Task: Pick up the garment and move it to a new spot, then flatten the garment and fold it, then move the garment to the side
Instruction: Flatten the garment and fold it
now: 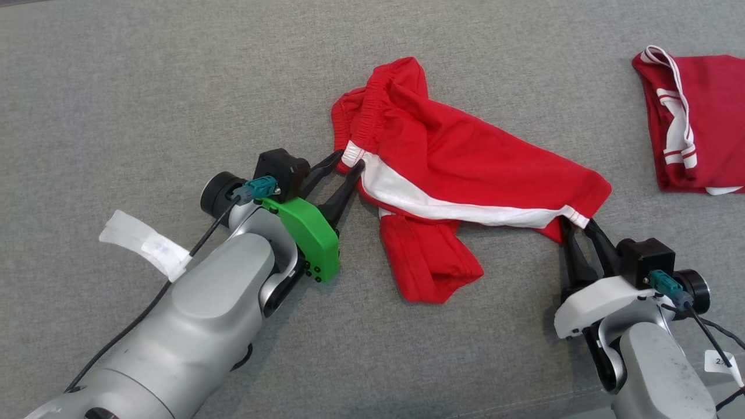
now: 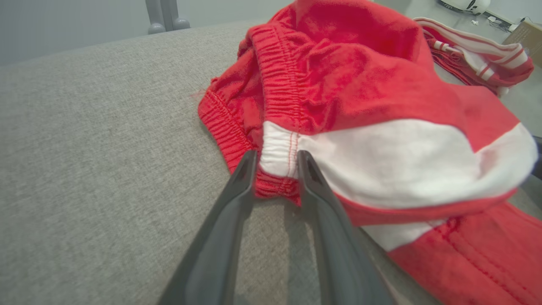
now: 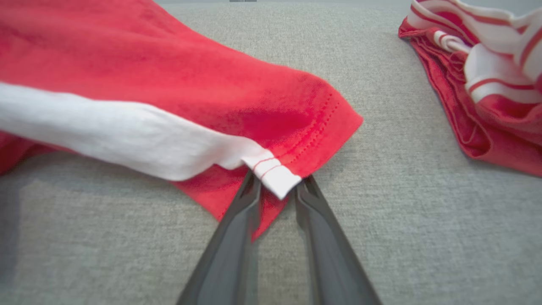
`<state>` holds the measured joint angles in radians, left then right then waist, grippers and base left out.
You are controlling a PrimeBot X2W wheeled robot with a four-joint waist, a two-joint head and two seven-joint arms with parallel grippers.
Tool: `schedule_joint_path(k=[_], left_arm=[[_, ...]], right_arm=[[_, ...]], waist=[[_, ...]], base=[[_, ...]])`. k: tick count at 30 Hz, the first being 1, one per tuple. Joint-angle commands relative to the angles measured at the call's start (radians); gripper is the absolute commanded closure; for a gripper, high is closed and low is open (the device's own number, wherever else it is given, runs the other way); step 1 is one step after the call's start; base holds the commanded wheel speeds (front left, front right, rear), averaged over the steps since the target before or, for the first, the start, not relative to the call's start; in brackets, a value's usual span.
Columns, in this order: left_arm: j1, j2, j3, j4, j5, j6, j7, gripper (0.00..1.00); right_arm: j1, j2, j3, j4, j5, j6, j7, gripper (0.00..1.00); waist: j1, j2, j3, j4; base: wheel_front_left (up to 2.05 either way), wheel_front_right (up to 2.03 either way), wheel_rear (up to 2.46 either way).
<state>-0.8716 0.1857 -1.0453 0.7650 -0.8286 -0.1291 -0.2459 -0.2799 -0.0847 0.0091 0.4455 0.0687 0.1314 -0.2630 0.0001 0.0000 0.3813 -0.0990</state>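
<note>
Red shorts [image 1: 460,157] with a white side stripe lie crumpled across the middle of the grey fabric surface [image 1: 145,87]. My left gripper [image 1: 348,164] is closing on the stripe's end at the elastic waistband [image 2: 275,89], and the left wrist view has white cloth between the fingers [image 2: 243,182]. At the leg hem's lower right corner, my right gripper [image 1: 576,224] is closing on the white stripe tip [image 3: 275,176]. The stripe edge runs in a slack curve between both grippers, raised slightly. One red leg [image 1: 430,259] trails folded underneath toward me.
A second, darker red garment [image 1: 695,122] with thin white stripes lies at the far right, a short gap from the right gripper; it is also in the right wrist view [image 3: 478,84]. Bare grey surface spreads left and toward the front.
</note>
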Motion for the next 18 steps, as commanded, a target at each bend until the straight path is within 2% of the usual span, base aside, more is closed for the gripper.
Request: schedule_joint_path(k=[1, 2, 3, 4, 5, 7, 13, 18], left_arm=[[-0.02, 0.005, -0.014, 0.009, -0.017, -0.003, -0.006, 0.57], [-0.026, 0.003, -0.019, 0.01, -0.025, -0.003, -0.009, 0.64], [-0.029, 0.003, -0.025, 0.012, -0.032, -0.003, -0.01, 0.84], [-0.029, 0.003, -0.025, 0.012, -0.032, -0.003, -0.01, 0.84], [-0.03, 0.003, -0.034, 0.013, -0.035, -0.003, -0.012, 1.0], [-0.033, 0.005, -0.047, 0.013, -0.051, -0.003, -0.011, 1.0], [-0.048, 0.018, -0.077, -0.001, -0.096, -0.003, -0.017, 1.0], [-0.067, 0.056, -0.062, -0.065, -0.151, -0.003, -0.02, 1.0]], right_arm=[[-0.012, -0.007, 0.002, 0.004, 0.009, -0.001, -0.002, 0.65], [-0.014, -0.007, 0.003, 0.004, 0.009, -0.001, -0.002, 0.71], [-0.015, -0.006, 0.005, 0.002, 0.008, -0.001, -0.002, 0.82], [-0.015, -0.006, 0.005, 0.002, 0.008, -0.001, -0.002, 0.82], [-0.015, -0.006, 0.008, 0.001, 0.008, -0.001, -0.002, 0.89], [-0.016, -0.005, 0.012, -0.001, 0.009, -0.001, -0.002, 1.0], [-0.009, -0.015, 0.038, -0.027, 0.027, -0.001, -0.002, 1.0], [0.009, -0.051, 0.056, -0.117, 0.078, -0.001, -0.002, 1.0]], waist=[[-0.0001, 0.0, 0.0, -0.009], [-0.0001, 0.0, 0.002, -0.012], [-0.0001, 0.0, 0.003, -0.014], [-0.0001, 0.0, 0.003, -0.014], [-0.0001, 0.0, 0.003, -0.016], [-0.0001, 0.0, 0.005, -0.021], [-0.0001, 0.0, -0.005, -0.023], [-0.0001, 0.0, -0.031, -0.014]], base=[[0.0, 0.0, 0.0], [0.0, 0.0, 0.0], [0.0, 0.0, 0.0], [0.0, 0.0, 0.0], [0.0, 0.0, 0.0], [0.0, 0.0, 0.0], [0.0, 0.0, 0.0], [0.0, 0.0, 0.0]])
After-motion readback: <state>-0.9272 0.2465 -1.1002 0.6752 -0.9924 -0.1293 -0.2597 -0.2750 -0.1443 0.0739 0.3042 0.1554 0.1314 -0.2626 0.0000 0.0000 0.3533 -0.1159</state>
